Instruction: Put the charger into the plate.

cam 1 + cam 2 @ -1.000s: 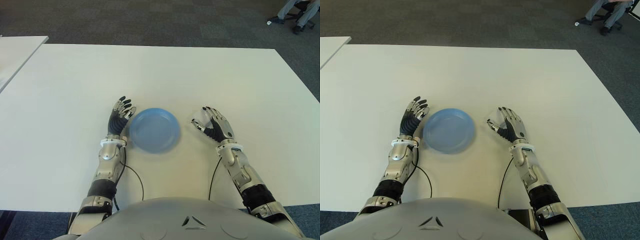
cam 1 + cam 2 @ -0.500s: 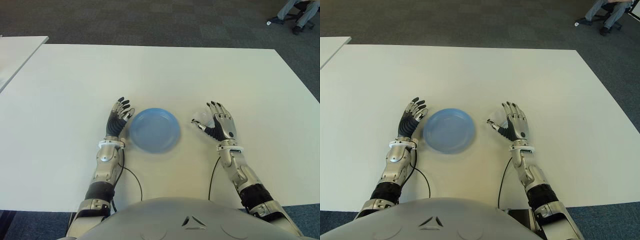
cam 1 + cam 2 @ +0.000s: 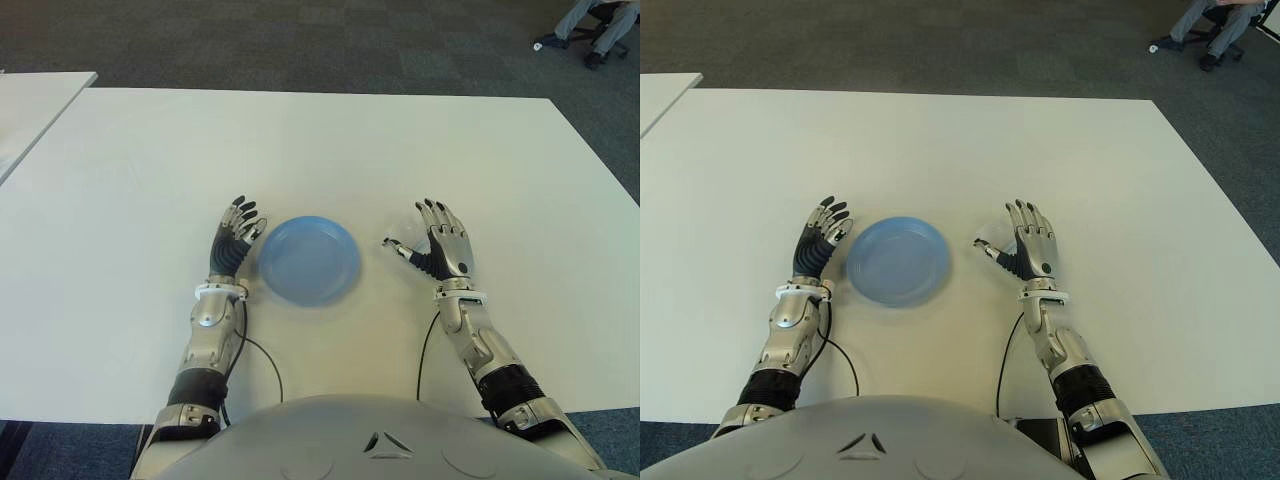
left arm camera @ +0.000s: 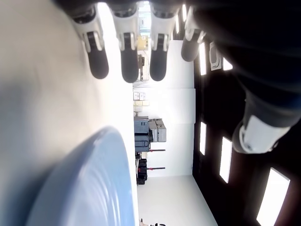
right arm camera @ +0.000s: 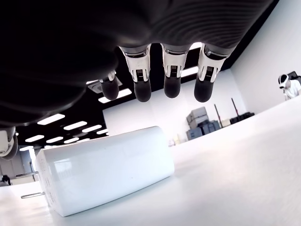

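Observation:
The white block charger (image 5: 106, 172) lies on the white table (image 3: 320, 150), its metal prongs sticking out at one end. My right hand (image 3: 437, 247) hovers just over it, fingers (image 5: 172, 75) stretched out and apart from it, holding nothing. In the eye views the charger is mostly hidden by that hand. The round blue plate (image 3: 308, 260) sits to the left of it, with nothing on it. My left hand (image 3: 236, 238) shows just left of the plate, fingers (image 4: 127, 44) straight and spread, the plate's rim (image 4: 101, 179) close by its palm.
A second white table's corner (image 3: 35, 100) shows at the far left. A seated person's legs (image 3: 598, 25) are on the carpet beyond the table's far right corner. Cables trail from both forearms toward my body.
My right hand has shifted slightly to the right and turned a little above the charger. The left hand has barely moved. The plate stays put.

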Controlling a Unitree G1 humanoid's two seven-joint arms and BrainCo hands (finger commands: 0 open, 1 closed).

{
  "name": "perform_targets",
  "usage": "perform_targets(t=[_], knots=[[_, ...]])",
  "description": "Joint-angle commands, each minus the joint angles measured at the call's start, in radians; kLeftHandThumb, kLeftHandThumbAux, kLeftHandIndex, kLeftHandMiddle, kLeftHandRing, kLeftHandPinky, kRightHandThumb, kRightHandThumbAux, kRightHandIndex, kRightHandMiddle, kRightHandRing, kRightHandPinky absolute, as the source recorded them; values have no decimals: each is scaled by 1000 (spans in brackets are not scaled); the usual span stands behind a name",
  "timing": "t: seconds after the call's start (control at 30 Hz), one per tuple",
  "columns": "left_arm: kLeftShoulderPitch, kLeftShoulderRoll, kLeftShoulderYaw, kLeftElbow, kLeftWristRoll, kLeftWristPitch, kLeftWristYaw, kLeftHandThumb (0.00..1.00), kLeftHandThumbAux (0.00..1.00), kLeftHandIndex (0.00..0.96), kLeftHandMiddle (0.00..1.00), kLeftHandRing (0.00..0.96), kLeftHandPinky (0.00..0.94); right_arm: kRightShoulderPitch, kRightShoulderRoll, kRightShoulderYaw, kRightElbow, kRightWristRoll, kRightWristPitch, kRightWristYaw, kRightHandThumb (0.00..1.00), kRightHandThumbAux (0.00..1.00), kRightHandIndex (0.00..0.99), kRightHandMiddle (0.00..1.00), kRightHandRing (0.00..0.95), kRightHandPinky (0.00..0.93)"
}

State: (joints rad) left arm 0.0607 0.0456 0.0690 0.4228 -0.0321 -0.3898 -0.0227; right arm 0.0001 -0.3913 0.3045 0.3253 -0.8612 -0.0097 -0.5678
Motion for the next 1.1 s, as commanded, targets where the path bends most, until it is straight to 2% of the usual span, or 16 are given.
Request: perform_targets(t=[0.03, 1.1], knots=[[32, 4, 3, 6, -8, 44, -15, 0, 544, 102, 174, 180, 198, 34, 1, 17, 34, -4, 20, 9, 341, 299, 0, 0, 0, 34], [41, 4, 1, -16, -12, 62, -19, 0, 552, 120, 192, 198, 214, 40, -2, -1, 36, 83, -27, 59, 290, 313, 0, 0, 2, 94]])
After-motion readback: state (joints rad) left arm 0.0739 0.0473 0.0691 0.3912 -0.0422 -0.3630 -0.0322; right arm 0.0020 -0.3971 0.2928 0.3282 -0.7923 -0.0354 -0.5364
